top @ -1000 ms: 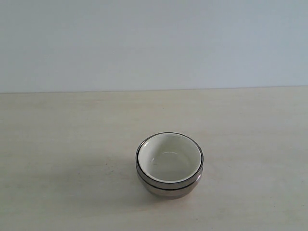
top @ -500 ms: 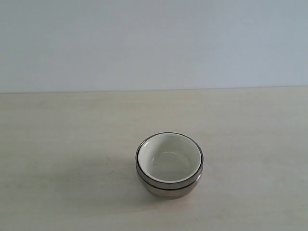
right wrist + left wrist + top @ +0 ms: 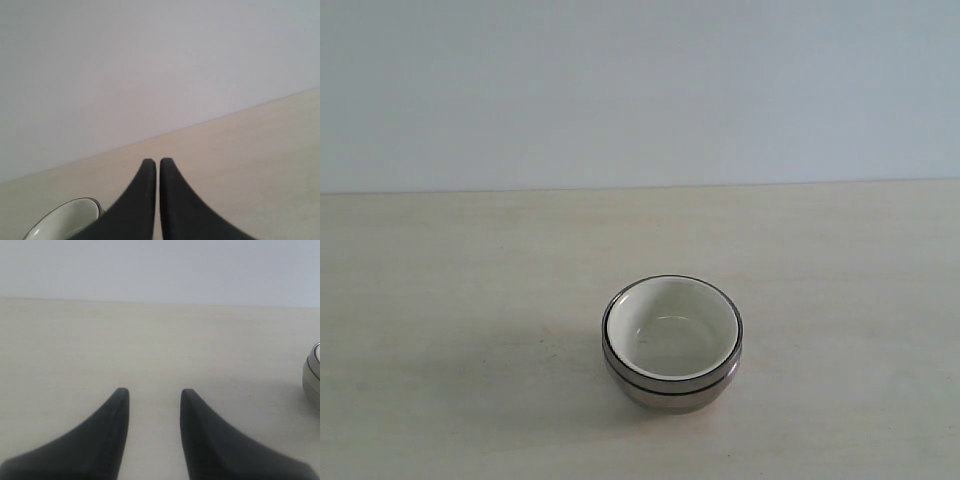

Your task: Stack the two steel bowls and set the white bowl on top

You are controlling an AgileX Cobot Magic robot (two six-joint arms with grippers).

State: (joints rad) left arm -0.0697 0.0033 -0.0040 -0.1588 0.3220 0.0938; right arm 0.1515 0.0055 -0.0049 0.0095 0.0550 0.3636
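**Exterior view: stack built, grippers off it**

Caught white bowl [image 3: 672, 328] nested inside steel bowls [image 3: 670, 388], all upright on table [image 3: 440, 300]. Read two metal bands under the cream rim, so took both steel ones as stacked. Saw no arm in that view.

Left wrist view: found left gripper [image 3: 152, 396] with jaws partly open, nothing but bare tabletop between them. Spotted only a sliver of the stack's metal side, well off to one side of the jaws and a little beyond the tips, not in line with the gap.

Right wrist view: found right gripper [image 3: 158, 165] with jaws pressed nearly together, thin slit showing, gripping nothing. Spotted the white rim off to the left, out beyond the tips and well below them.

Judged right arm the nearer one, though hard to be sure from wrist views alone. Noted round bowls, so no long axis to line up with. Judged task complete, nothing more to place. Reckoned any coming move a retreat, needing only to swing away from the stack side so as not to clip the rim.
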